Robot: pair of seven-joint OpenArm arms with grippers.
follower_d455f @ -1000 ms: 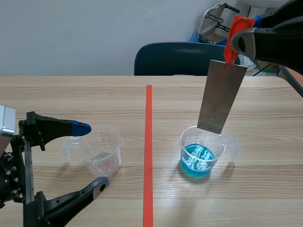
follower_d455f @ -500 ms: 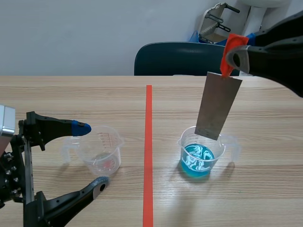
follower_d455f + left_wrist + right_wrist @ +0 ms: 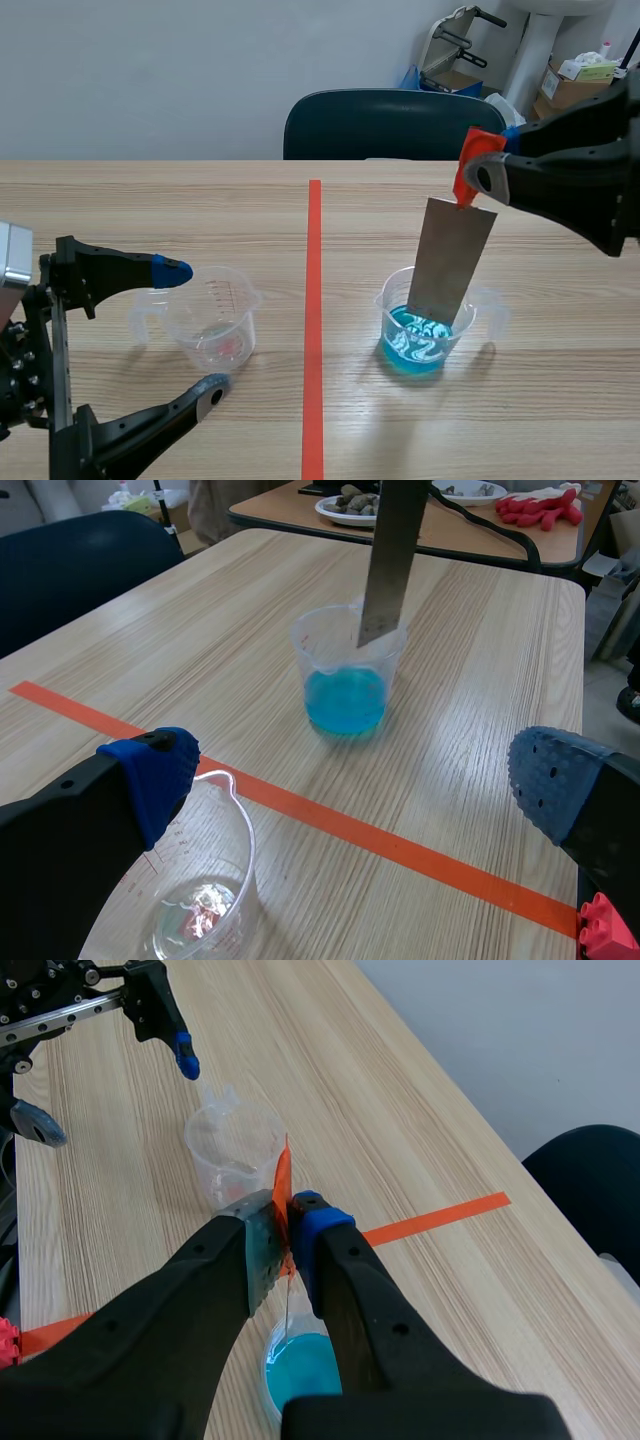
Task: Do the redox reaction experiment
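Right gripper is clamped on a flat grey metal strip, tip inside the clear plastic beaker of blue liquid. Left gripper sits spread wide by the clear plastic cup, at the beaker's 9 o'clock.

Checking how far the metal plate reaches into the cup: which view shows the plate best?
The scene view: the metal plate shows its full face, from the right gripper down into the cup of blue liquid. The left wrist view cuts off its top; the right wrist view shows only its thin edge.
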